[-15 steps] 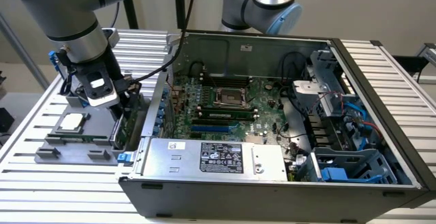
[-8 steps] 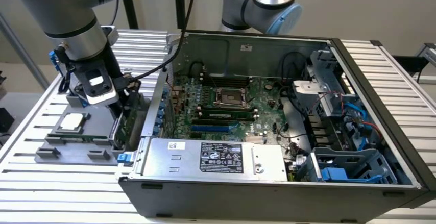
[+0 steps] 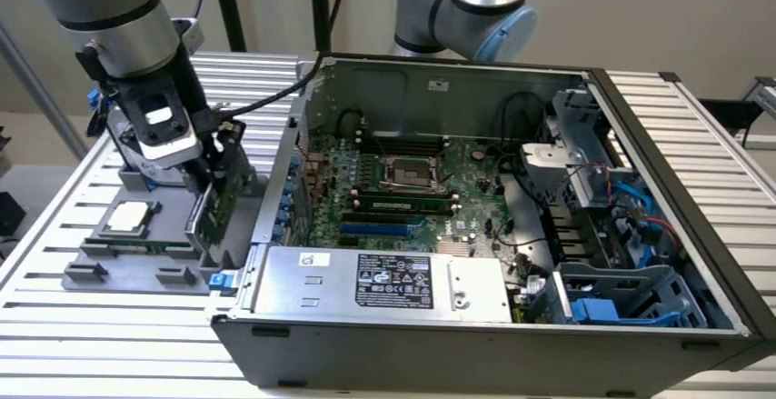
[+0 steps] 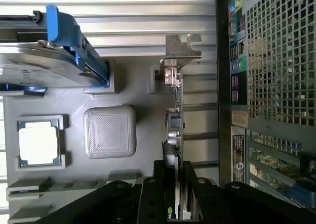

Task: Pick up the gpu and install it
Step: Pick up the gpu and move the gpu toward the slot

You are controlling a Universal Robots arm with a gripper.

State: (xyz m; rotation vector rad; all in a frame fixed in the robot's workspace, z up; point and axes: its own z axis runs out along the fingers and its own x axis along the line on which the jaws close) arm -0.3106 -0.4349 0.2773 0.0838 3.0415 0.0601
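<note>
gpu point(image 4: 176, 125) upright on edge in gray holder tray point(image 3: 91, 276) on bench point(image 3: 109, 344), just beside PC case point(image 3: 363, 354). Pincer point(image 4: 178, 204) clenched on gpu's top edge, 1 finger per face. Prob light, stiff, fragile: grip bare board edge, not components.

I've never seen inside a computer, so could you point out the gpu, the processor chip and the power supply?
gpu point(image 4: 175, 121), wrist view, the card's edge.
processor chip point(image 3: 130, 218), exterior view, its silver lid.
power supply point(image 3: 394, 281), exterior view, its dark label.
</note>
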